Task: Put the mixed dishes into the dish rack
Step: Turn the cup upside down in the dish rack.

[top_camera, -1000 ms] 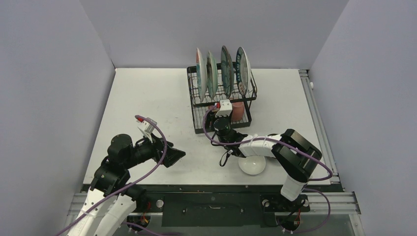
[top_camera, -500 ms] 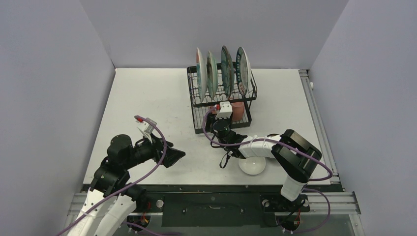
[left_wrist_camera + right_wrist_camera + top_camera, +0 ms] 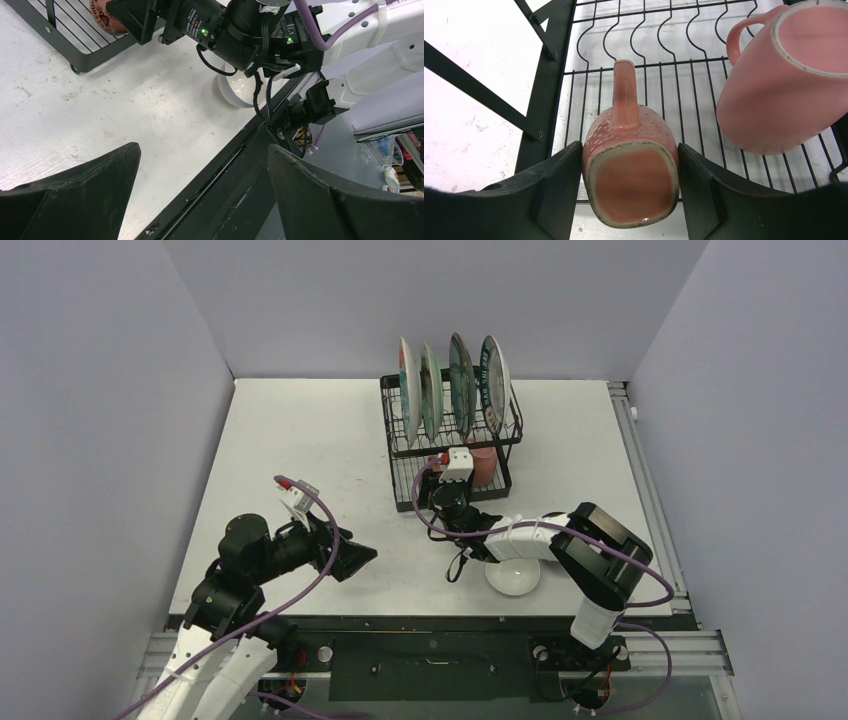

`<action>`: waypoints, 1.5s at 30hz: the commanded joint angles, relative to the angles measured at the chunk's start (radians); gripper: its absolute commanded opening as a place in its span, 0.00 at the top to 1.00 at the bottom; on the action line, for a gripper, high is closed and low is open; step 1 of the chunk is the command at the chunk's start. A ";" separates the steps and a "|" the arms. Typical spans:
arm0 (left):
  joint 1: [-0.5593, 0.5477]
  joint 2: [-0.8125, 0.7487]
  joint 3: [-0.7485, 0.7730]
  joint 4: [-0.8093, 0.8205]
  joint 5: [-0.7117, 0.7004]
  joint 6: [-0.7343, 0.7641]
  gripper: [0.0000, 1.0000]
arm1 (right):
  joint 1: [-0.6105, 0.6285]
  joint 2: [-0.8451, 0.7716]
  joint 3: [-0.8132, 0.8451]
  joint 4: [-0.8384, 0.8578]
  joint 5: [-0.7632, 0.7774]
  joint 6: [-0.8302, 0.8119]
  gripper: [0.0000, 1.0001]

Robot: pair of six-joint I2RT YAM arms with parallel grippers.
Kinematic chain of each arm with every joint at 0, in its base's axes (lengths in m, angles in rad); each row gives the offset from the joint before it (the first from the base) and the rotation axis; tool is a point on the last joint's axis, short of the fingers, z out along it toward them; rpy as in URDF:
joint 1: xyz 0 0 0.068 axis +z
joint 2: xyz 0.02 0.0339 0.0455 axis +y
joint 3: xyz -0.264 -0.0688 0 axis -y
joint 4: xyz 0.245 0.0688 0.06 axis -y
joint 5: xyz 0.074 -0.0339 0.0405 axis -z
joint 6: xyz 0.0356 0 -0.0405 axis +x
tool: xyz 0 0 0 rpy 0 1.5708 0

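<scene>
Right gripper pinches the textured pink mug across its body, lower centre of frame, over the dish rack tray — judged rigid, glazed, chip-prone; body grip suits. Left gripper spread, empty.

my right gripper, textured pink mug filling my jaws | 2 o'clock: smooth pink mug close, blocks | 10 o'clock: dish rack frame bar near my finger | 12 o'clock: bare tray wire, free

Dimpled glossy pink mug, rough unglazed base; second mug smooth matt; rack black coated wire.
</scene>
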 commanded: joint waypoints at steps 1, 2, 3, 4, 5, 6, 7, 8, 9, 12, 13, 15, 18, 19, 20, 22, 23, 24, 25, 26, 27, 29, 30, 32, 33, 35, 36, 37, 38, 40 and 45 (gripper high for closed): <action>0.000 -0.007 -0.001 0.047 0.014 0.013 0.04 | 0.013 0.013 0.019 -0.029 0.006 0.021 0.47; 0.000 -0.008 -0.001 0.048 0.013 0.013 0.04 | 0.013 0.012 0.021 -0.030 0.006 0.021 0.47; 0.000 -0.008 -0.001 0.048 0.013 0.012 0.04 | 0.013 0.012 0.022 -0.030 0.005 0.021 0.46; 0.000 -0.008 -0.001 0.047 0.014 0.012 0.04 | 0.012 0.013 0.024 -0.030 0.005 0.021 0.46; 0.000 -0.009 -0.001 0.048 0.013 0.012 0.04 | 0.013 0.012 0.027 -0.031 0.004 0.021 0.46; -0.001 -0.009 -0.001 0.049 0.012 0.012 0.04 | 0.012 0.013 0.027 -0.032 0.002 0.022 0.46; -0.001 -0.009 -0.001 0.049 0.012 0.012 0.04 | 0.013 0.013 0.030 -0.032 0.001 0.023 0.46; -0.001 -0.009 -0.001 0.048 0.011 0.012 0.04 | 0.012 0.015 0.032 -0.034 -0.001 0.023 0.46; -0.001 -0.010 -0.001 0.047 0.011 0.012 0.04 | 0.012 0.017 0.037 -0.036 -0.001 0.024 0.46; 0.000 -0.009 -0.001 0.047 0.012 0.012 0.04 | 0.013 0.028 0.046 -0.043 -0.002 0.029 0.46; 0.000 -0.009 -0.001 0.047 0.012 0.012 0.04 | 0.013 0.033 0.050 -0.047 -0.004 0.031 0.46; 0.000 -0.008 -0.001 0.048 0.011 0.012 0.04 | 0.012 0.037 0.056 -0.051 -0.005 0.033 0.45; 0.000 -0.008 -0.001 0.047 0.012 0.012 0.04 | 0.012 0.041 0.064 -0.057 -0.004 0.035 0.44; 0.000 -0.008 -0.001 0.048 0.012 0.012 0.04 | 0.012 0.045 0.070 -0.062 -0.004 0.035 0.44; 0.000 -0.009 -0.001 0.047 0.012 0.012 0.04 | 0.013 0.046 0.073 -0.063 -0.004 0.036 0.44; 0.000 -0.009 -0.001 0.047 0.011 0.012 0.04 | 0.012 0.050 0.081 -0.068 -0.003 0.035 0.44; 0.000 -0.010 -0.001 0.047 0.011 0.012 0.04 | 0.013 0.053 0.087 -0.074 -0.001 0.035 0.43; -0.001 -0.011 -0.001 0.047 0.011 0.012 0.04 | 0.013 0.055 0.097 -0.078 -0.001 0.036 0.43; -0.001 -0.011 -0.001 0.048 0.010 0.012 0.04 | 0.013 0.061 0.102 -0.090 0.002 0.038 0.42; -0.001 -0.010 -0.001 0.047 0.010 0.012 0.04 | 0.013 0.063 0.113 -0.096 0.003 0.040 0.42; 0.000 -0.010 -0.001 0.048 0.010 0.012 0.04 | 0.013 0.069 0.118 -0.105 0.006 0.040 0.41; 0.000 -0.012 -0.001 0.048 0.010 0.012 0.04 | 0.013 0.075 0.128 -0.114 0.007 0.043 0.41; 0.000 -0.013 -0.001 0.048 0.010 0.012 0.04 | 0.012 0.076 0.133 -0.116 0.007 0.043 0.40; 0.000 -0.013 -0.001 0.047 0.011 0.012 0.04 | 0.012 0.081 0.143 -0.128 0.009 0.047 0.39; 0.000 -0.014 -0.001 0.048 0.010 0.012 0.04 | 0.012 0.084 0.145 -0.139 0.010 0.050 0.39; 0.000 -0.013 -0.001 0.047 0.010 0.012 0.04 | 0.011 0.088 0.149 -0.150 0.013 0.053 0.38; 0.000 -0.014 -0.001 0.048 0.010 0.012 0.04 | 0.011 0.089 0.149 -0.153 0.015 0.054 0.37; 0.000 -0.014 -0.001 0.047 0.010 0.012 0.04 | 0.011 0.089 0.148 -0.153 0.015 0.057 0.37; 0.000 -0.014 -0.001 0.047 0.011 0.012 0.04 | 0.011 0.089 0.146 -0.154 0.015 0.058 0.36; 0.000 -0.012 -0.002 0.048 0.011 0.012 0.04 | 0.011 0.087 0.143 -0.154 0.018 0.060 0.35; 0.000 -0.011 -0.002 0.049 0.011 0.012 0.04 | 0.011 0.081 0.135 -0.151 0.025 0.064 0.33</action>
